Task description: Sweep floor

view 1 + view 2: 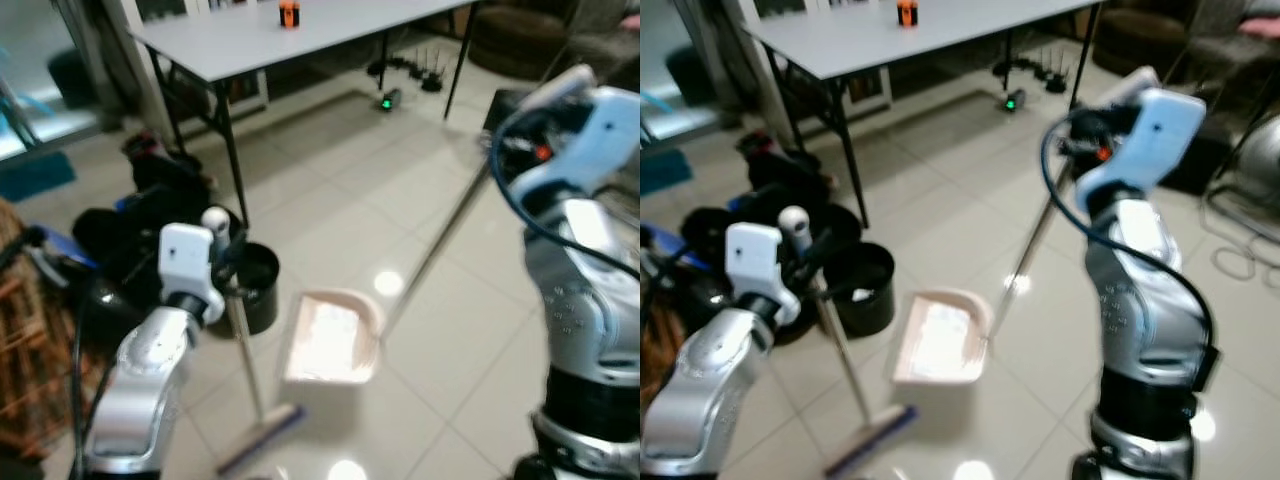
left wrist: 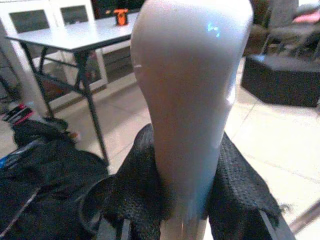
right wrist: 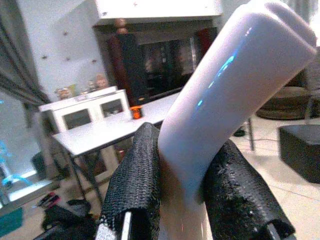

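Note:
My left gripper (image 1: 222, 250) is shut on the top of a broom handle (image 2: 187, 100); the silver pole runs down to the broom head (image 1: 262, 437) on the tiled floor. A pale pink dustpan (image 1: 330, 340) rests on the floor just right of the broom head, its long metal handle (image 1: 440, 240) slanting up to my right gripper (image 1: 510, 125), which is shut on the white grip (image 3: 225, 90) at its top. The black fingers (image 3: 137, 185) press both sides of that grip. The dustpan's mouth faces the broom.
A black bucket (image 1: 255, 285) stands just behind the broom, with black bags (image 1: 130, 235) to its left. A grey folding table (image 1: 270, 35) with an orange object (image 1: 289, 13) is further back. A wicker basket (image 1: 25, 340) is at the left edge.

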Controlling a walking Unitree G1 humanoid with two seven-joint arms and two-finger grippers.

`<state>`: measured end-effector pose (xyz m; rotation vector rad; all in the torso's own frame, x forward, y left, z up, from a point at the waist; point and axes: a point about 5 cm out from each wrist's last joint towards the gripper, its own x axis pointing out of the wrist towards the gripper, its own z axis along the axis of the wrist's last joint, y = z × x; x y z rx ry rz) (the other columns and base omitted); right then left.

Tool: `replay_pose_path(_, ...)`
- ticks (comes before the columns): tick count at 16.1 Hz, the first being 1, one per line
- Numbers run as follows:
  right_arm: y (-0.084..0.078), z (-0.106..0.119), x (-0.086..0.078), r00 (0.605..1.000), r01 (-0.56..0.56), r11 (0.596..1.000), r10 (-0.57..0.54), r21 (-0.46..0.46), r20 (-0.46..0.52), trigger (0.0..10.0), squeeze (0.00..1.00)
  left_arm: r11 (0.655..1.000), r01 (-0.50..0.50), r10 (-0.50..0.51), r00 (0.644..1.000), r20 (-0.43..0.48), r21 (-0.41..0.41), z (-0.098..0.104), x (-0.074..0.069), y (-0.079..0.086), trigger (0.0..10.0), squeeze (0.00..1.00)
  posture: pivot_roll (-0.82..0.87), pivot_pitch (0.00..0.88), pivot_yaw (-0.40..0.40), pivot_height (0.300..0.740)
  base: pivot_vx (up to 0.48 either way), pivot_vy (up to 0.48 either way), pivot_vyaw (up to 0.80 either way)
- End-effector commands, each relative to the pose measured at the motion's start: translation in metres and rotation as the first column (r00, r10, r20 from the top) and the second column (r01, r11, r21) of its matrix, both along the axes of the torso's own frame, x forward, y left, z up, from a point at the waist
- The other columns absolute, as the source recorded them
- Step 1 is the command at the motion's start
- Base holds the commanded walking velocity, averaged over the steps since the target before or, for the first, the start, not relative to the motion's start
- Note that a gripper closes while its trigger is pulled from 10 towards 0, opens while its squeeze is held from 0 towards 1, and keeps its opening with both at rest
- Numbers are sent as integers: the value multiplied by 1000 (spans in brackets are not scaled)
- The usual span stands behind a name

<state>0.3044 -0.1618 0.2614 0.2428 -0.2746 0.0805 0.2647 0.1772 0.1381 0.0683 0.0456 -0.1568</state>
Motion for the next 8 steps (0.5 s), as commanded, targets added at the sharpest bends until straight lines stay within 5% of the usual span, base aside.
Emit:
replay_pose_path(1, -1, 14, -3, 998, -22, 1000, 20, 21, 55, 10000, 0, 1000, -2, 1, 1000, 30, 12, 7, 2, -1, 10000, 0, -33, 20, 22, 740, 319, 0, 0)
replay_pose_path(4, -3, 23, 1, 997, -15, 1000, 13, 16, 73, 10000, 0, 1000, -4, 3, 1000, 31, 8, 7, 2, -1, 10000, 0, -32, 18, 19, 740, 321, 0, 160)
replay_pose_path(8, -4, 28, 4, 996, -7, 1000, 5, 23, 89, 10000, 0, 1000, -4, 3, 1000, 30, 9, 7, 2, -1, 10000, 0, -33, 18, 18, 740, 325, 0, 764)
